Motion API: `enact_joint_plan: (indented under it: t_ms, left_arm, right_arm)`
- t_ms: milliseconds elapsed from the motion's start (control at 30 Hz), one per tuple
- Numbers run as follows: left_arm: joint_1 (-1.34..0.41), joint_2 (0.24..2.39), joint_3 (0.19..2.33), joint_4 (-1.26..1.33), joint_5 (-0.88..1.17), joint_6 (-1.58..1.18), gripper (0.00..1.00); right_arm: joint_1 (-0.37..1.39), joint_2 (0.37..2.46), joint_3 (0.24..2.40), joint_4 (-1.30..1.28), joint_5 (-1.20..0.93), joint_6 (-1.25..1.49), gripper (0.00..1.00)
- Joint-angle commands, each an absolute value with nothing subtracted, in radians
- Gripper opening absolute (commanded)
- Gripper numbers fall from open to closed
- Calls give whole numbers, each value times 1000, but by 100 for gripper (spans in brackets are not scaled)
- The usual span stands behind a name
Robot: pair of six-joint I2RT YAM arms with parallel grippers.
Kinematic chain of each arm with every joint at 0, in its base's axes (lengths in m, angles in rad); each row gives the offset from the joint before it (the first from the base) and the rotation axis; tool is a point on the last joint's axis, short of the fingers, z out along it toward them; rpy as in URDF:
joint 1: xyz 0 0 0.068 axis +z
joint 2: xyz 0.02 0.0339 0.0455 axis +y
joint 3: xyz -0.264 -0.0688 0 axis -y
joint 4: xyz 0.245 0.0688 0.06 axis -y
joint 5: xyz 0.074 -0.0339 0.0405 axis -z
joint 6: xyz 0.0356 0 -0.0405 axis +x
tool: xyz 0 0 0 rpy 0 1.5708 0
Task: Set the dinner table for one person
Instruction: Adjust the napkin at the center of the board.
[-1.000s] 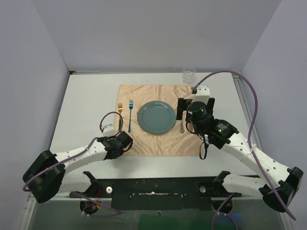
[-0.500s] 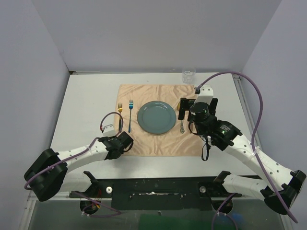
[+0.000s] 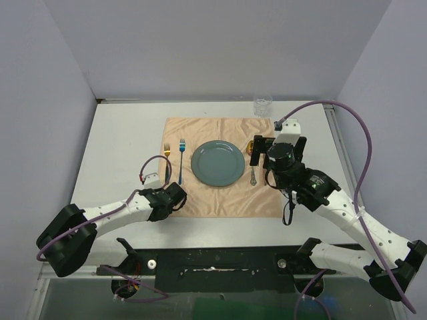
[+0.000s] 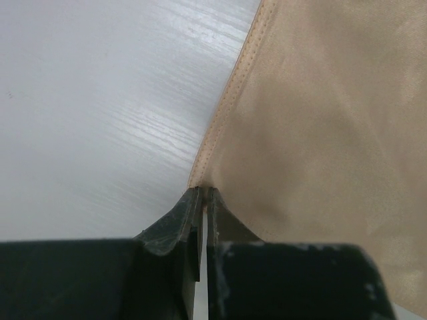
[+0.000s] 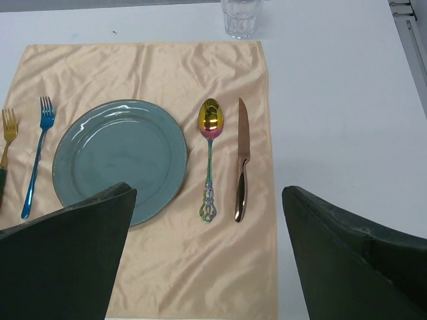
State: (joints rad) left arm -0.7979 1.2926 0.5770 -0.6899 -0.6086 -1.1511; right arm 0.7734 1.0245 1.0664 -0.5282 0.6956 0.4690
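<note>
Left tool (image 4: pixel 203 193) was pinched shut on the near-left hem of the peach cloth (image 4: pixel 320 133), which lay on the white worktop (image 4: pixel 100 100) spanning the scene. Right tool (image 5: pixel 208 197) hung wide open and empty above the spoon (image 5: pixel 210 153). Any tug risked dragging the cloth and scattering the cutlery.

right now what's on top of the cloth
Plate, gold fork, blue fork, spoon and knife. The left gripper covers the cloth's near left corner, but the left wrist view shows nothing else lying there.

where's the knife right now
In the right wrist view the knife lies on the peach cloth near its right edge, just right of the spoon, blade pointing toward the glass.
</note>
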Motion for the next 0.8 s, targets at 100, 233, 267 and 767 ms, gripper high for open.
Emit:
enact_joint_plan:
  t_ms: [100,233,267,767]
  left_arm:
    - [-808,1351,549,-761,-510,-1225,0]
    - [-817,1345,551,-793,-502,-1246,0]
    - [-819,1341,551,-800,-499,-1251,0]
    - [-924,1388,636,-990,-471,-1371,0]
  right_arm:
    - [778,988,1081,-483,735,471,98]
    - [779,986,1078,-462,734,458,97]
    - [777,986,1077,-456,733,456,98]
    - [777,947,1038,-383,733,398,98]
